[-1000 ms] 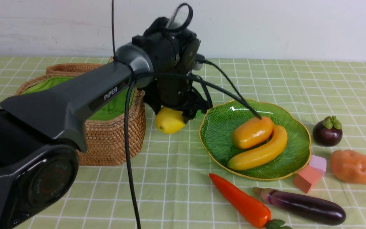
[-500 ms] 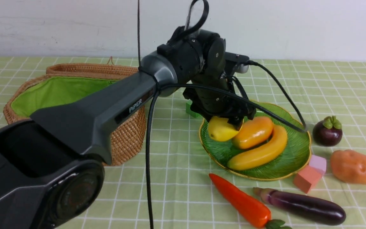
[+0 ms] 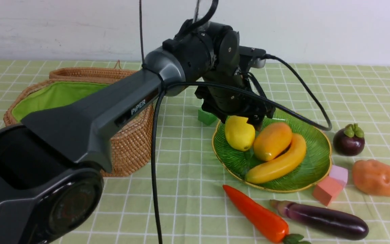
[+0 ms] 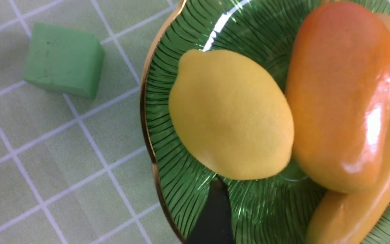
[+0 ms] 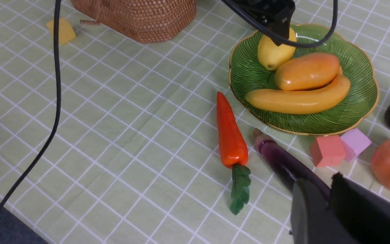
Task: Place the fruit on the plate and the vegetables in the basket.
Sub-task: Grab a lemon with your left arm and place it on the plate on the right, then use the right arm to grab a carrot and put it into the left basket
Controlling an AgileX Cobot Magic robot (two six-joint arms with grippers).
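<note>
- Three fruits lie on the plate (image 3: 313,166): lemon (image 3: 239,134), mango (image 3: 272,140) and banana (image 3: 278,162), side by side.
- Left gripper (image 3: 249,118) hovers just over the lemon, jaws spread, grasping nothing.
- Right gripper (image 5: 330,195) is slightly open, empty.
- Mangosteen (image 3: 348,142), potato (image 3: 377,178), carrot (image 3: 256,215) and eggplant (image 3: 323,220) lie on the cloth, outside the basket (image 3: 130,145).

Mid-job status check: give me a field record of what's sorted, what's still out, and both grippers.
plate: holds lemon, mango, banana
fruit not yet placed: mangosteen, on the cloth beside the plate
vegetables not yet placed: carrot, eggplant, potato, all on the cloth
basket: lid open, no vegetable seen inside; left arm hides part
left gripper: open above the lemon, holding nothing
right gripper: jaws slightly open, empty
</note>
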